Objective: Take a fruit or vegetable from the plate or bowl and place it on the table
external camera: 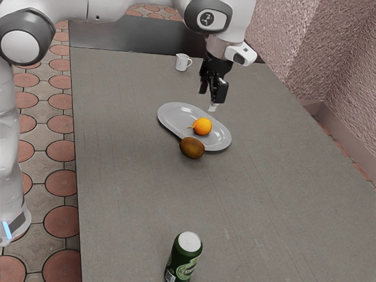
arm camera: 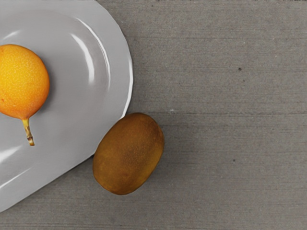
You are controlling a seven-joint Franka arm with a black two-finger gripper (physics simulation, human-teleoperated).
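Observation:
In the exterior view my gripper [external camera: 209, 99] hangs above the far side of the plate, its two fingers apart with nothing between them. An oval grey-white plate [external camera: 173, 114] lies on the table [external camera: 135, 200]. On it rests an orange fruit with a short stem [external camera: 202, 126]. A brown kiwi-like fruit [external camera: 192, 148] is at the plate's edge on the near side. From the wrist view, the orange fruit [arm camera: 23, 81] lies inside the plate [arm camera: 115, 43], and the brown fruit [arm camera: 128, 154] sits against the outside of its rim; whether it overlaps the rim I cannot tell.
A small white mug [external camera: 183, 62] stands beyond the plate, toward the table's far end. A green can [external camera: 185, 258] stands upright near the exterior view's lower edge. Bare tabletop [external camera: 258, 194] lies between the plate and the can, and toward the exterior view's right.

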